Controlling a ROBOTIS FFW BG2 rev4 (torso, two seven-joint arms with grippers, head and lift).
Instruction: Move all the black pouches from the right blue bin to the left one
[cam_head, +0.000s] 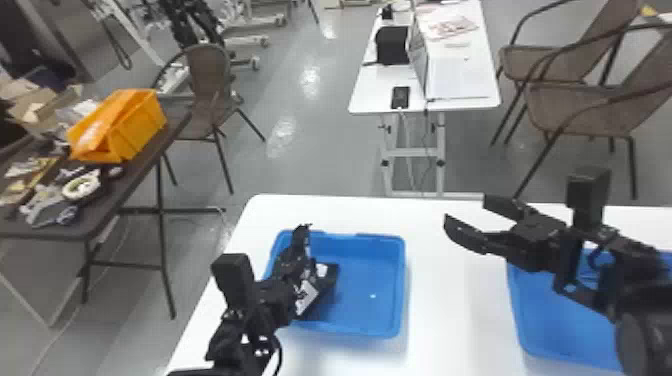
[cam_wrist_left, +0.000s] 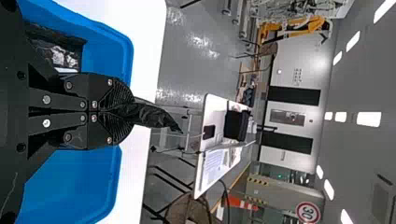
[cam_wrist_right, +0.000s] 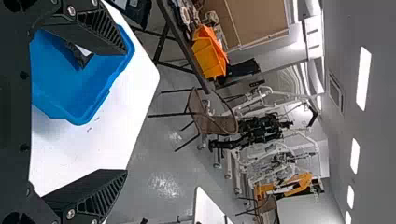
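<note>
Currently the left gripper is over the left blue bin, at that bin's left side in the head view. State of claw, left: the two fingers are pressed together with a held black pouch pinched between them; its crumpled, dark end sticks out past the fingertips in the left wrist view. Inside the same bin, beside and partly behind the gripper, lies dark pouch material with white label patches; the side of the bin nearer the right bin shows bare blue floor with one small pale spot. State of claw, right: the right gripper has its fingers spread wide, nothing between them, tips pointing toward the left bin, above the white table. Its arm crosses over the right blue bin, hiding part of it; contents under the arm cannot be told. Both bins rest on the table, well apart. Surroundings: an orange crate sits on a dark side table among loose items; a second white table stands farther off, with brown chairs near it.
</note>
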